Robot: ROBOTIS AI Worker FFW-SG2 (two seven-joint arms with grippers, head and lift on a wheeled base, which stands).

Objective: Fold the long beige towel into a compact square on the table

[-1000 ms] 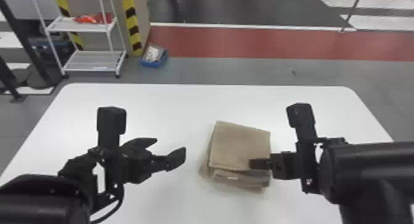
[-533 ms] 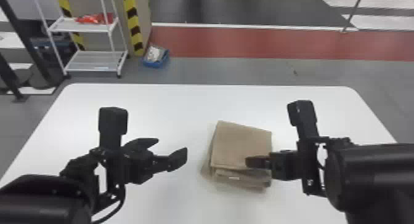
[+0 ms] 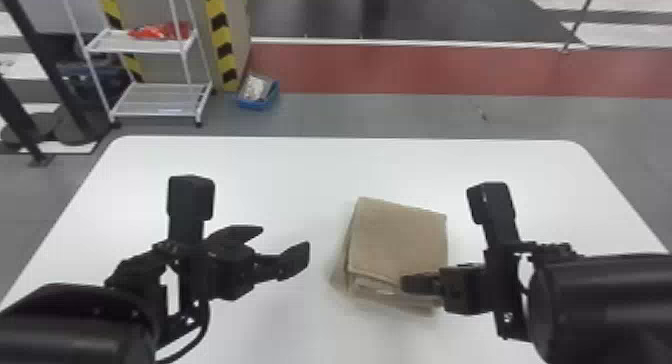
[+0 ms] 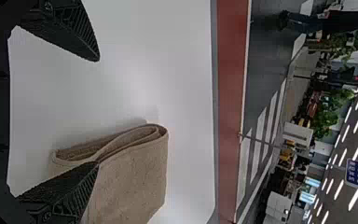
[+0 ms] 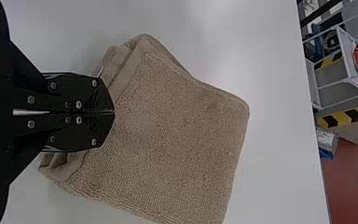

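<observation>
White counter [image 3: 275, 178] has the towel [image 3: 395, 238] folded well in from its far edge. Left tool [image 3: 283, 239] is open, right tool [image 5: 112, 112] closed over the near folds; dragging it sideways could skew those loose layers imo.

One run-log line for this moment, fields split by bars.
beige towel: folded, on white table | left gripper: open, left of towel | right gripper: fingers together, over towel's near part

The jaws of the right gripper [image 3: 406, 283] partly hide the towel [image 3: 397, 238], and the table [image 3: 290, 178] is cut off.
</observation>
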